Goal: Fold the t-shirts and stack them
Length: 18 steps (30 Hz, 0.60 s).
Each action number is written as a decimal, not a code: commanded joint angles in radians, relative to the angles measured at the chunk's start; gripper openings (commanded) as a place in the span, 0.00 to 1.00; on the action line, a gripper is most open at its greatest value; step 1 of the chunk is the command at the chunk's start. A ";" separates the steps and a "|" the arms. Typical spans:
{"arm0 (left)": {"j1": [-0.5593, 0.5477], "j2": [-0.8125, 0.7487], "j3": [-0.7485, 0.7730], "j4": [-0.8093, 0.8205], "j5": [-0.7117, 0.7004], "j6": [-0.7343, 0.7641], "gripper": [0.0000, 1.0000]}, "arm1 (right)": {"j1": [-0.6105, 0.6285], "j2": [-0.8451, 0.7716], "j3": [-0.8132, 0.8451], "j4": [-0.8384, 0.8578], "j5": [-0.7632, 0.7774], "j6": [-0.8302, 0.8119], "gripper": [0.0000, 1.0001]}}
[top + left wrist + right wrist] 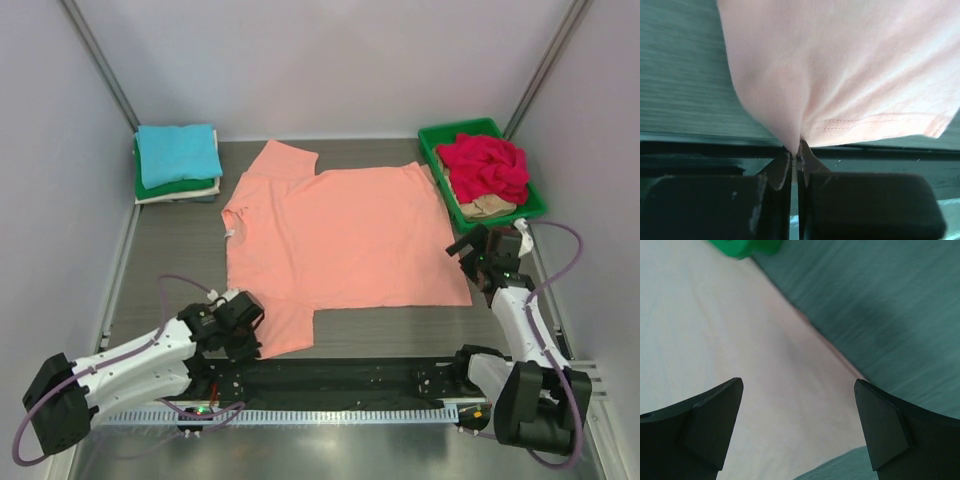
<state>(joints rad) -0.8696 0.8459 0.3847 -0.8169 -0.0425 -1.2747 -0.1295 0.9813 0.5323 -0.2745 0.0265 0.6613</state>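
A spread t-shirt (340, 235) is laid flat across the middle of the frame. A stack of folded t-shirts (178, 162) is set at upper left. At upper right a tray (458, 127) is placed, with crumpled t-shirts (485, 170) heaped in it. The left gripper (245, 330) is found at the spread t-shirt's lower-left sleeve, the right gripper (478, 258) at its right edge.

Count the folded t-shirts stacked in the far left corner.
3: turquoise t-shirt on top, green t-shirt under it, white t-shirt at the bottom; more may be hidden.

green tray (455, 127) far right on grey table (170, 260); black rail (350, 378) along near edge
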 commanded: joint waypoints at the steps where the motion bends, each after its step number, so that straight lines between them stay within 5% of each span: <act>1: 0.009 -0.036 0.057 0.033 -0.255 0.018 0.00 | -0.210 -0.010 -0.051 -0.046 -0.088 0.031 1.00; 7: 0.024 -0.056 0.079 0.061 -0.313 0.093 0.00 | -0.409 0.016 -0.143 -0.094 -0.168 0.059 1.00; 18: 0.069 0.012 0.016 0.234 -0.234 0.155 0.00 | -0.355 0.057 -0.184 -0.115 -0.237 0.093 0.95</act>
<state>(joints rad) -0.8112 0.8520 0.4126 -0.6609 -0.2691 -1.1427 -0.5255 1.0210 0.3969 -0.2752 -0.1631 0.7212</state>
